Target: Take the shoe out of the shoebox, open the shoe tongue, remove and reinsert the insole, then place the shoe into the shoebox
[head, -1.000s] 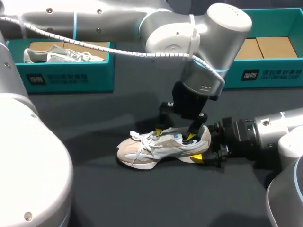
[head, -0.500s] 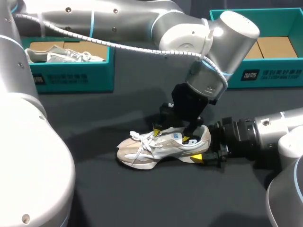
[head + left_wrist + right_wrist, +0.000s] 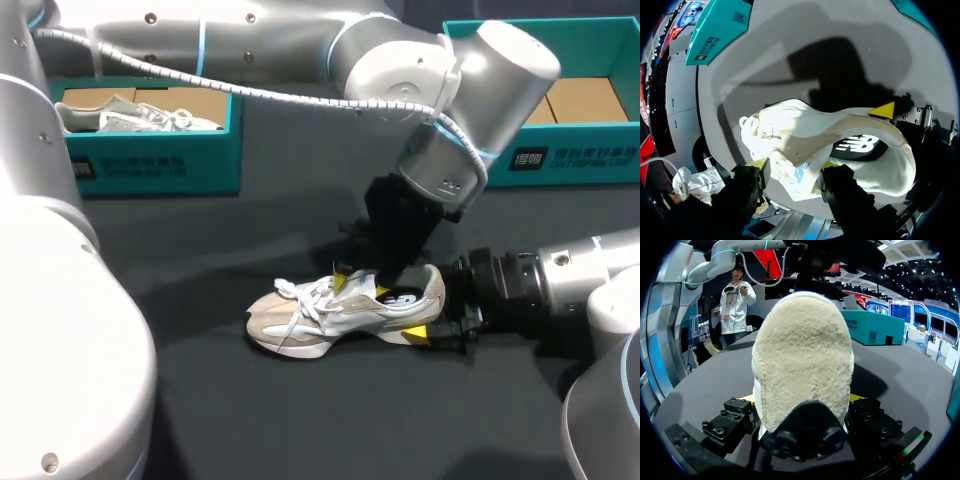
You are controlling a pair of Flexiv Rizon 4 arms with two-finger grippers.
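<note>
A beige and white shoe [image 3: 330, 315] lies on the dark table, toe pointing left. My left arm reaches over from the left, and the left gripper [image 3: 362, 285] sits down in the shoe's opening. In the left wrist view the white tongue [image 3: 790, 172] stands between the left gripper's [image 3: 792, 167] fingers, both pads pressed against it. The dark insole [image 3: 857, 146] shows inside the shoe. My right gripper [image 3: 432, 318] comes in low from the right, with the heel [image 3: 802, 365] clamped between its two fingers [image 3: 735, 417].
A teal shoebox [image 3: 150, 165] at the back left holds another pale shoe [image 3: 130, 115]. A second teal shoebox [image 3: 575, 155] stands at the back right with its brown cardboard floor showing. Bare dark tabletop lies in front of the shoe.
The left gripper has shifted slightly sideways and its fingers have closed in on the tongue. The right gripper and the shoe have stayed put.
</note>
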